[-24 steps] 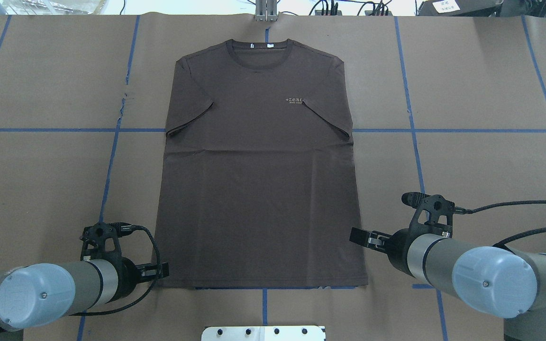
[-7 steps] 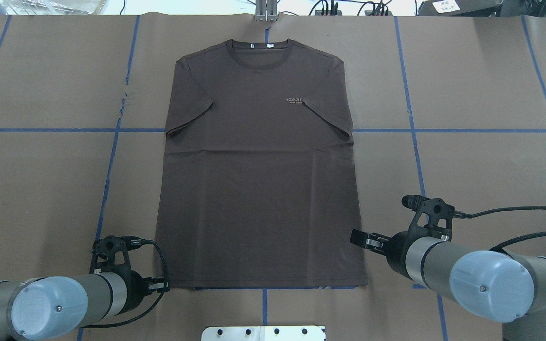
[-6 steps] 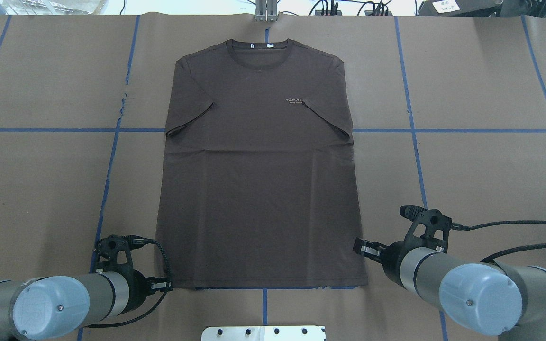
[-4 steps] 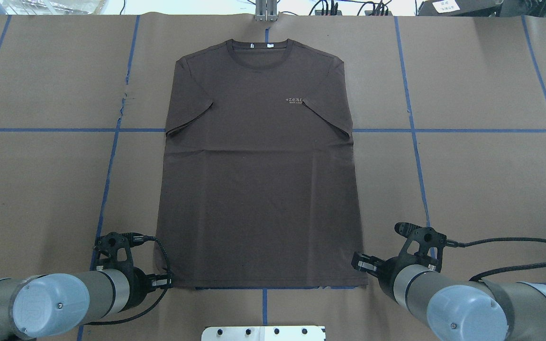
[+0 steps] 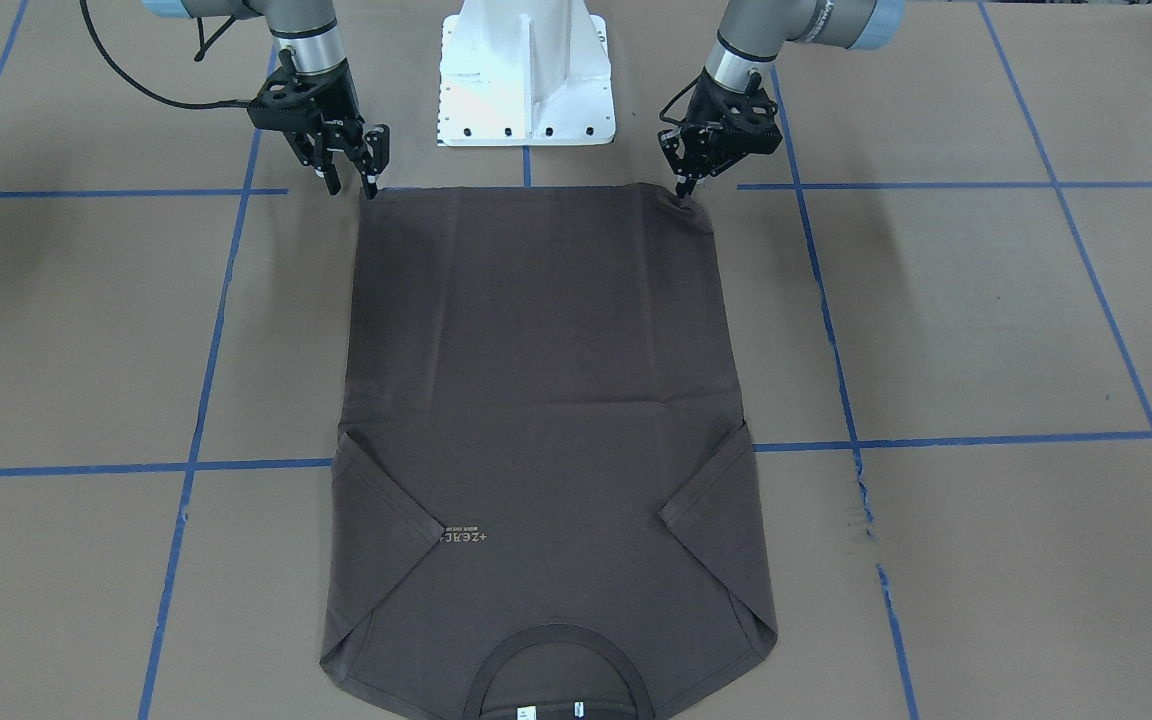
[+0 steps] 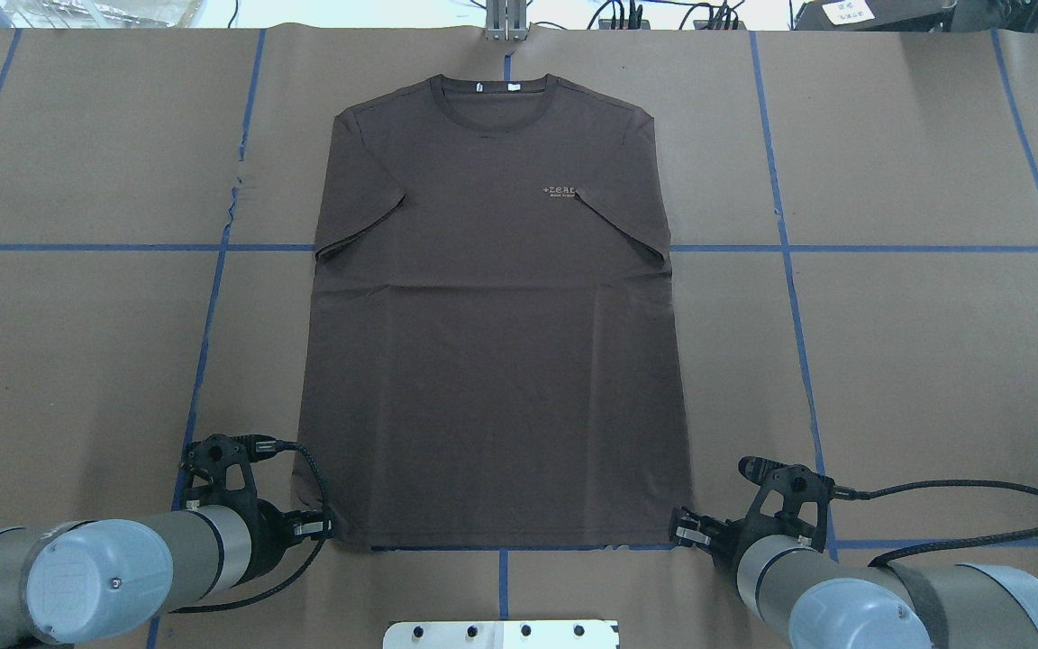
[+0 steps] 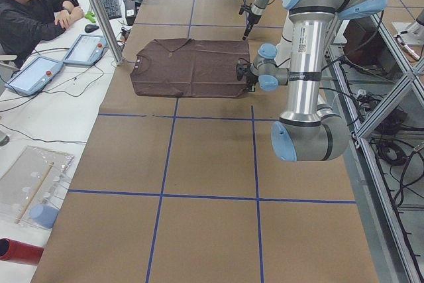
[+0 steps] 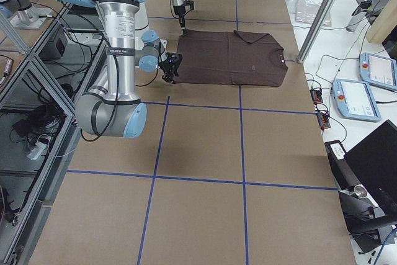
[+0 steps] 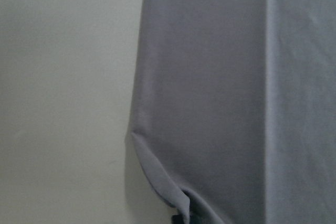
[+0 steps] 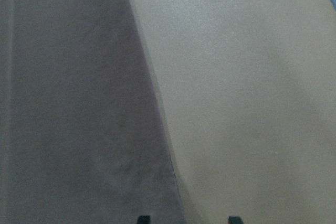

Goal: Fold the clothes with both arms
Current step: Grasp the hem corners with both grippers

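The clothes, one dark brown T-shirt (image 6: 492,361), lie flat on the brown paper with both sleeves folded in and the collar (image 6: 492,95) far from the robot. My left gripper (image 6: 328,530) sits at the hem's left corner and is shut on it. In the front-facing view the left gripper (image 5: 684,186) pinches that corner, and the left wrist view shows the hem (image 9: 163,182) curled up there. My right gripper (image 6: 679,532) is open at the hem's right corner. Its fingertips (image 10: 143,219) stand apart, one over the cloth and one over bare paper, as the front-facing view of the right gripper (image 5: 353,180) also shows.
The white pedestal base (image 5: 526,70) stands just behind the hem. Blue tape lines (image 6: 204,342) grid the paper-covered table. A person (image 7: 33,4) sits at a side desk with tablets (image 7: 86,48) beyond the collar end, next to a metal post (image 7: 99,11).
The right gripper has travelled back along the shirt's side to the hem's right corner and lowered. The left gripper edged sideways onto the hem's left corner.
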`<action>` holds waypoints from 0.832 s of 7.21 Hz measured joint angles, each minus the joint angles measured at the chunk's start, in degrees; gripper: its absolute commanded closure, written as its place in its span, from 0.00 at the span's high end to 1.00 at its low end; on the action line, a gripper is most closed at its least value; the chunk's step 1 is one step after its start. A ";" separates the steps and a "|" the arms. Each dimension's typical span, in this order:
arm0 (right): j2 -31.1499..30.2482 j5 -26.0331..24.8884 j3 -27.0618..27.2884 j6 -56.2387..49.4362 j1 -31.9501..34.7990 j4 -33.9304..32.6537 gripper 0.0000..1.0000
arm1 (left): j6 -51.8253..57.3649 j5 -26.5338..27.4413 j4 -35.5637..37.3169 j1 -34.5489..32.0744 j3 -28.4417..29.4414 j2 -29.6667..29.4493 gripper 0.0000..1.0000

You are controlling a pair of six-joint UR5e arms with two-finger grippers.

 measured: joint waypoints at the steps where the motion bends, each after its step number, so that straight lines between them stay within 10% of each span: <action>1: 0.06 -0.02 -0.39 0.43 -0.28 0.14 0.54 | 0.04 0.08 0.01 -0.07 -0.02 -0.03 0.00; 3: 0.11 -0.03 -1.20 2.36 -1.49 0.36 0.51 | 0.09 0.40 0.03 -0.33 -0.08 -0.05 0.00; 5: 0.21 -0.04 -1.39 3.00 -2.30 0.43 0.00 | 0.15 1.28 0.09 -0.54 -0.29 0.02 0.00; 6: 0.45 -0.03 -1.41 3.04 -2.46 0.44 0.00 | 0.15 1.44 0.09 -0.56 -0.45 0.07 0.00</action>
